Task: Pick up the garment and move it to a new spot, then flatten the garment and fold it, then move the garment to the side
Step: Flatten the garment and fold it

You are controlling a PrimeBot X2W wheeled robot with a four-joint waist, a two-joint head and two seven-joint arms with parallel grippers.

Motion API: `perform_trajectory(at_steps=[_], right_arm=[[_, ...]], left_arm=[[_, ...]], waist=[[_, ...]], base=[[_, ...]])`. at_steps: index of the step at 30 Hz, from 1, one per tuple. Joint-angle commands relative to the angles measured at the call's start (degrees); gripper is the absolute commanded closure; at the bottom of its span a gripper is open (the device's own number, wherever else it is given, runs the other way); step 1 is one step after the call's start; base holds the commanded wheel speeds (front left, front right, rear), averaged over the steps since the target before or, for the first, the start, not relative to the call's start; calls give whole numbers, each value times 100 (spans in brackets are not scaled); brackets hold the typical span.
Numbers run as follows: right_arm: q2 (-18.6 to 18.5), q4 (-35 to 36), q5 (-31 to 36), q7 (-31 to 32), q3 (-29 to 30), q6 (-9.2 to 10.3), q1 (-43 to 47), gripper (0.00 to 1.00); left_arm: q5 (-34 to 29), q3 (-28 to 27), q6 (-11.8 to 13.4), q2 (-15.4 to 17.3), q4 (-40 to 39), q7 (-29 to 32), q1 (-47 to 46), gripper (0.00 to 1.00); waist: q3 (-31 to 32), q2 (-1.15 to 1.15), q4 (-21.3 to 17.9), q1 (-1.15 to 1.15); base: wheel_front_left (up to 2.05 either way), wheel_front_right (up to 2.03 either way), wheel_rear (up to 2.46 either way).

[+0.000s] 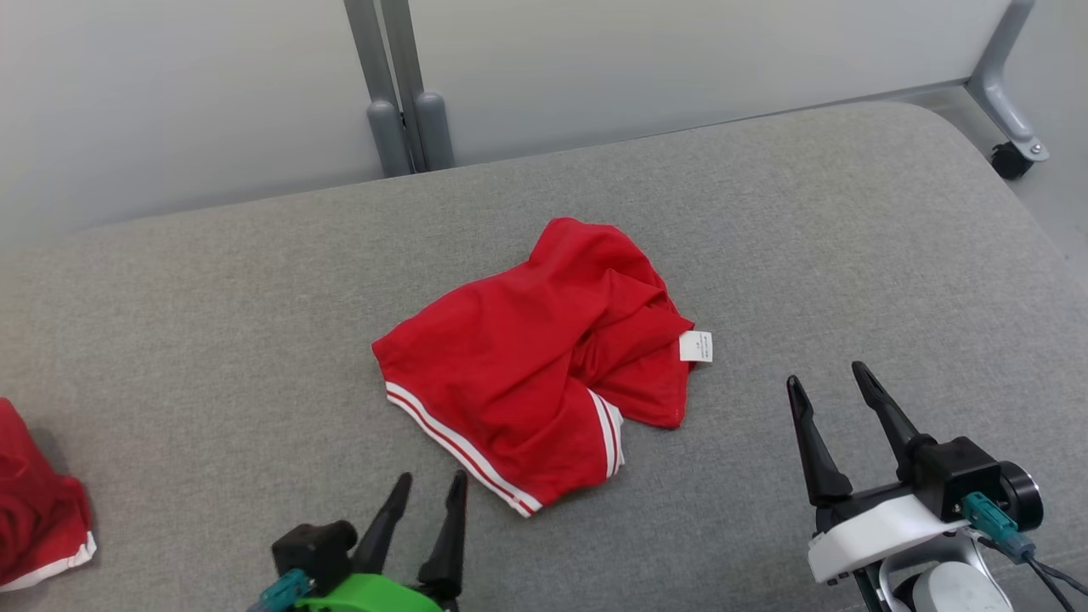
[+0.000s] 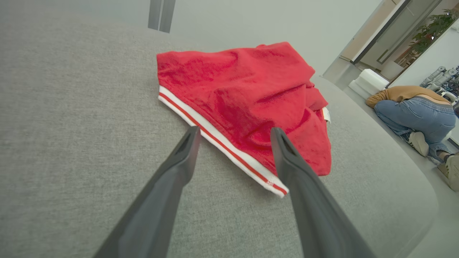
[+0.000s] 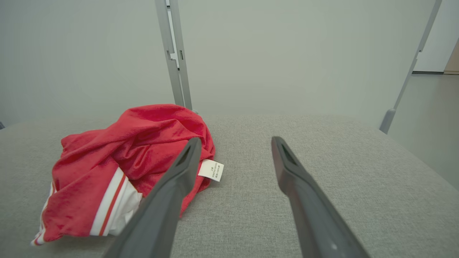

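My left gripper is at the bottom of the head view, its two dark fingers spread wide with nothing between them. Down the left wrist view, the same gripper points straight at the striped hem, tips just short of it; I can't tell whether they touch the fabric. My right gripper is over on the right, jaws also parted and empty, well clear of the cloth. In its own wrist view, the right gripper has one finger crossing in front of the garment's edge, the other over bare grey.

Now the garment: bright red, looks like shorts, lying crumpled near the middle of the grey padded surface. The left half lies fairly flat. The right half is bunched and folded over itself in deep creases. White bands with a thin red line run along the near hem, and a second striped edge peeks out of the folds. A small white label sticks out at the right edge, printed side up, text too small to read.

Further out, another red cloth with a white edge sits at the far left. Grey metal posts stand behind the surface. In the left wrist view a person in jeans crouches on the floor.
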State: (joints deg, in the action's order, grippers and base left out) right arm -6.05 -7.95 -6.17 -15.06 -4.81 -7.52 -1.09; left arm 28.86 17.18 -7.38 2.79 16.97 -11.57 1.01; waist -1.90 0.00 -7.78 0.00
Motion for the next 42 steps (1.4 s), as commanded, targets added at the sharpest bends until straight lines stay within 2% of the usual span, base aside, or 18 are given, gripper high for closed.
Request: perform_trajectory(at_steps=[1,7,15,17,18,19,24,28,32,38,42], right_arm=[[20,15,4,-18,-19,6,-92,0],[48,20,-15,-18,26,6,-173,0],[75,41,-4,-18,75,6,-181,0],[85,42,12,-18,69,6,-194,0],[89,39,11,-18,67,6,-207,0],[94,31,12,-18,64,6,-220,0],[80,28,8,-18,137,6,-146,0],[63,52,22,-18,221,6,-57,0],[55,59,26,-18,238,6,-15,0],[94,43,29,-18,102,6,-40,0],[118,46,-1,-18,-12,6,-193,0]], left_arm=[[206,157,-19,21,113,123,-195,0],[1351,753,25,23,658,847,-457,0],[2358,897,50,25,1170,968,-796,0],[2364,961,55,23,1384,967,-933,0],[2397,963,44,24,1446,906,-1002,14],[2485,969,29,25,1488,844,-1071,100],[2660,1092,-11,64,1407,608,-1324,100],[2691,1098,-19,351,691,483,-1377,100],[2754,925,-9,1001,-805,766,-1410,100],[2975,309,507,2122,-2992,1821,-1858,100],[3503,-368,822,2830,-3845,2629,-2370,100]], waist=[[-137,0,-141,0],[-273,0,-458,0],[-369,0,-673,0],[-380,0,-694,0],[-385,0,-702,0],[-385,0,-709,0],[-319,0,-635,0],[-250,0,-498,0],[-159,0,-266,0],[-72,0,-20,0],[-68,0,-49,0]], base=[[0,0,0],[0,0,0],[0,0,0],[0,0,0],[0,0,0],[0,0,0],[0,0,0],[0,0,0],[0,0,0],[0,0,0],[0,0,0]])
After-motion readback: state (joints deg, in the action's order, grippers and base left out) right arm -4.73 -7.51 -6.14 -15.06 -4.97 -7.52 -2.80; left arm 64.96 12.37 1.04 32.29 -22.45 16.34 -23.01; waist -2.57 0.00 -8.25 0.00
